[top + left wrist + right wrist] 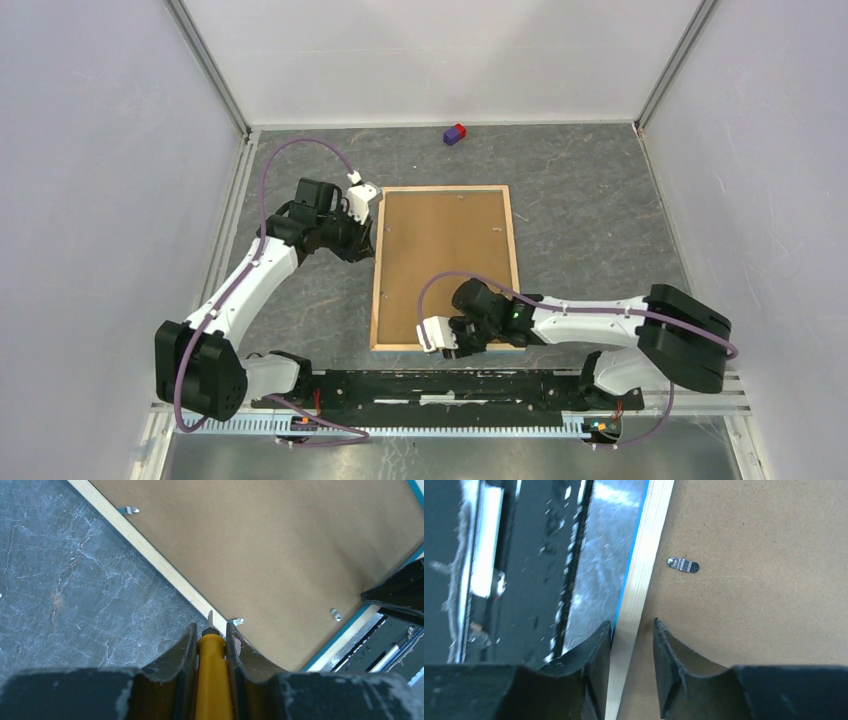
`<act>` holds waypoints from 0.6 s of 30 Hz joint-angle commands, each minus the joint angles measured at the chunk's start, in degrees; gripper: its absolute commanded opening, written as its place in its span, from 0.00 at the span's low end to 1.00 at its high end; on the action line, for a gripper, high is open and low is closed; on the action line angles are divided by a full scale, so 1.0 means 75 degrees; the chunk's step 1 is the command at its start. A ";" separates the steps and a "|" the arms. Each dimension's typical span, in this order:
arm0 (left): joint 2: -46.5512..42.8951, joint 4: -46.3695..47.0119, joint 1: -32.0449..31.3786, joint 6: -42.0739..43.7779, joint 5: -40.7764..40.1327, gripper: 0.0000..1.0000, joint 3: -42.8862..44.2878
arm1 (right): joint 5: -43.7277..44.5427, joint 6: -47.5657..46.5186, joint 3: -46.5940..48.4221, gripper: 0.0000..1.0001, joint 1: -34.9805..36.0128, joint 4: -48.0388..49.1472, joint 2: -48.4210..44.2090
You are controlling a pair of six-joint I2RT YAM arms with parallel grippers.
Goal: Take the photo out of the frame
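I have the large rectangular picture frame, brown fibreboard back with a light wood rim, lying face down on the grey marbled table. That suits the job, because the small metal tabs pinning the back in place can be reached from above. The photo is not visible. I judge it sits under the fibreboard, facing the table.

My left gripper is clamped tight on a yellow-handled tool with a thin metal tip, the tip poking out past the fingertips. In the top view this gripper sits at about ten o'clock from the frame's centre, at the left long rim. In its wrist view the tip is at the wood rim, and one small metal tab lies just beside the tip at roughly three o'clock. I read that as lining up to lever or swing the tab aside.

My right gripper is at six o'clock from the frame's centre, on the near short edge. Its jaws stand partly apart and straddle the rim. One finger is outside against the blue edge, and the other is over the fibreboard with a sliver of gap showing. I take that as bracing the frame against the tool's push, not a firm clamp. A second metal tab lies on the back at about one o'clock from those fingertips, clear of them.
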 commanded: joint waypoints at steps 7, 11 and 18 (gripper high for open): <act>-0.0002 0.0331 -0.0007 0.0245 -0.0038 0.02 -0.0047 | 0.0982 0.0605 0.0657 0.25 -0.0371 0.0780 0.1038; -0.0039 0.0291 -0.0004 0.0621 -0.0267 0.02 -0.0172 | 0.0839 0.0477 0.0629 0.17 -0.0607 0.0745 0.1111; -0.0015 0.0448 -0.0244 0.0902 -0.0508 0.02 -0.0581 | 0.0230 0.0301 0.0731 0.00 -0.0750 0.0503 0.1220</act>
